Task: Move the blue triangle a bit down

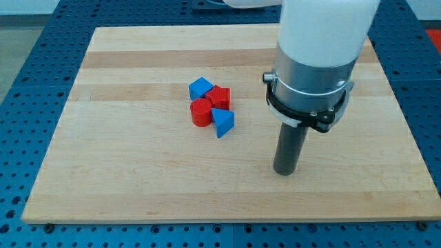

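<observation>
Largest in view: a pale wooden board [138, 186] of glued strips, lying on a blue perforated table [27, 76] that shows past every edge. Next in size: a white and grey arm housing [313, 69] coming down from the far right, ringed by a black clamp, ending in a dark rod. My tip [284, 172] down on the wood right of centre, toward the near edge. No jaws on this rig, only the bare rod, holding nothing and touching no block.

Left of the rod, well apart from it: one tight cluster of four small blocks. Farthest: a blue block [200, 87], angular, exact shape hard to tell. Just right of it and touching: a red block [220, 97] with a notched outline. Nearer and left: a red cylinder [201, 112].

At the cluster's near right corner: the blue triangle [222, 122], a small wedge, lighter blue on top, darker down its sides, pressed against the red cylinder on its left and the notched red block just beyond.

Bare wood on the triangle's near side, running to the board's near edge; bare wood also on its right, between it and my tip.
</observation>
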Controlling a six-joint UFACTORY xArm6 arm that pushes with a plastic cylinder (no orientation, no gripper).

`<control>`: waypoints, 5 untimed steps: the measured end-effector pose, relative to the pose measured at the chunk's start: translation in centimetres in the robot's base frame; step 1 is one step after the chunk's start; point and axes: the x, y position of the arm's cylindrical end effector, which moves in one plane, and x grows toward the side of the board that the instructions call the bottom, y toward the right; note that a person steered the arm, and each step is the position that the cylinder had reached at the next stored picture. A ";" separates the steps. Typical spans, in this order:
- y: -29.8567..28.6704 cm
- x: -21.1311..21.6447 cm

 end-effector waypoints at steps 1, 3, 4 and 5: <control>0.0 0.2; 0.1 0.3; 4.4 -1.9; 10.5 -6.5</control>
